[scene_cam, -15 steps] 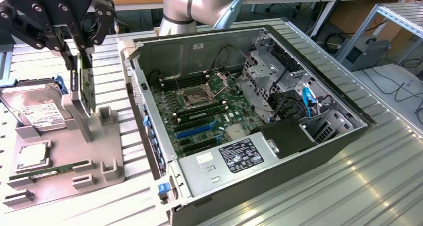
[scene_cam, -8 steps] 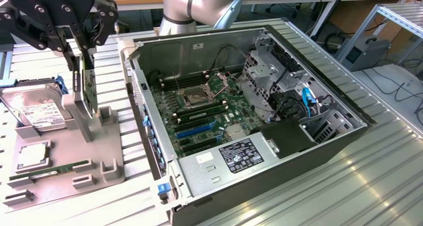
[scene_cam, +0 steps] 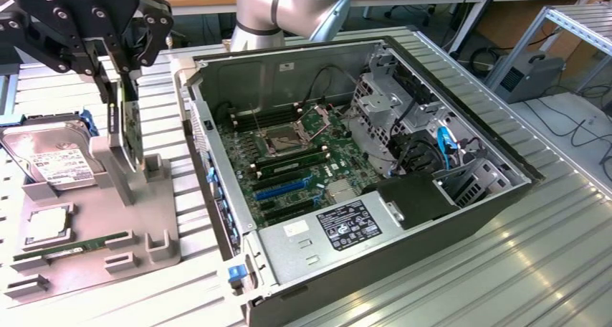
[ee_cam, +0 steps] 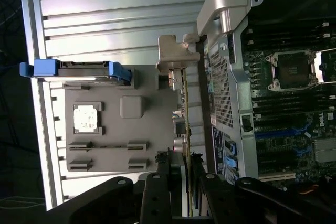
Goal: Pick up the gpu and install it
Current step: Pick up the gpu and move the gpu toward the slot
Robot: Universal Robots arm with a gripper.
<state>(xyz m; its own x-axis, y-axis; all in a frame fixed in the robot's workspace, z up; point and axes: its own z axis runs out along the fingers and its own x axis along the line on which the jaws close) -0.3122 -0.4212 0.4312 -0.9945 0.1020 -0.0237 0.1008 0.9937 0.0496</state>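
Green gpu [ee_cam: 186, 108], upper left of exterior view (likely light, stiff, fragile): gripper [ee_cam: 179, 158] spread astride its top edge, best pinched by flat faces

Gripper [scene_cam: 119, 92] sits at the exterior view's upper left, black body upright and pointing straight down. The wrist view looks along the gripper [ee_cam: 184, 182], with its dark linkages spread to both sides. Grey arm [scene_cam: 287, 8] shows at top centre, its joint bent.
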